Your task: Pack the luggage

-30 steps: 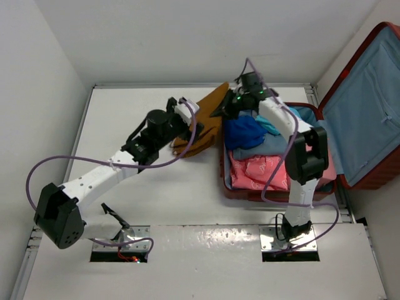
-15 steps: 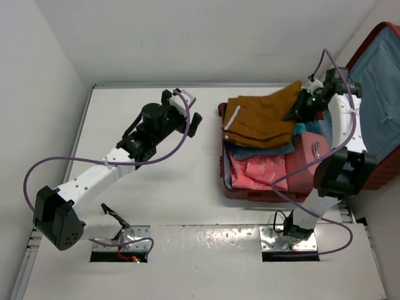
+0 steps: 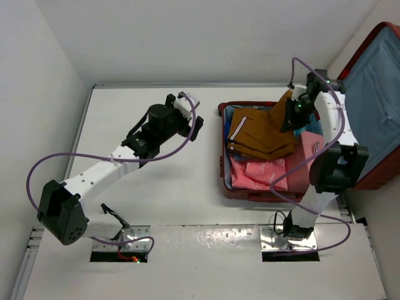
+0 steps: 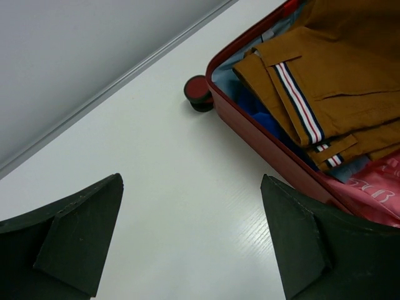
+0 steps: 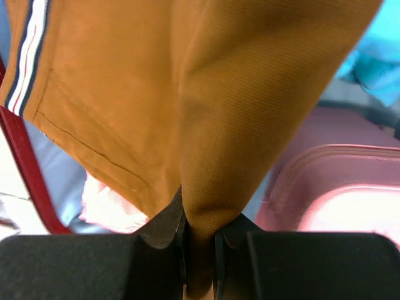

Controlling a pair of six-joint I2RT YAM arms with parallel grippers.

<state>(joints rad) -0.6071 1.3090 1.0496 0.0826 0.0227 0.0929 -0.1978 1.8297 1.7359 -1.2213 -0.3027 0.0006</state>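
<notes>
As luggage lies open, lengthwise front-to-back, wheel far

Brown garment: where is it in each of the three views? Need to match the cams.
Top external: brown garment lies on the pile in the open suitcase, with the right gripper at its far-right corner.
Left wrist: upper right of the frame, striped trim showing.
Right wrist: fills most of the frame, a fold pinched in the gripper at bottom centre.
Shared landmark: the suitcase's red rim.
</notes>
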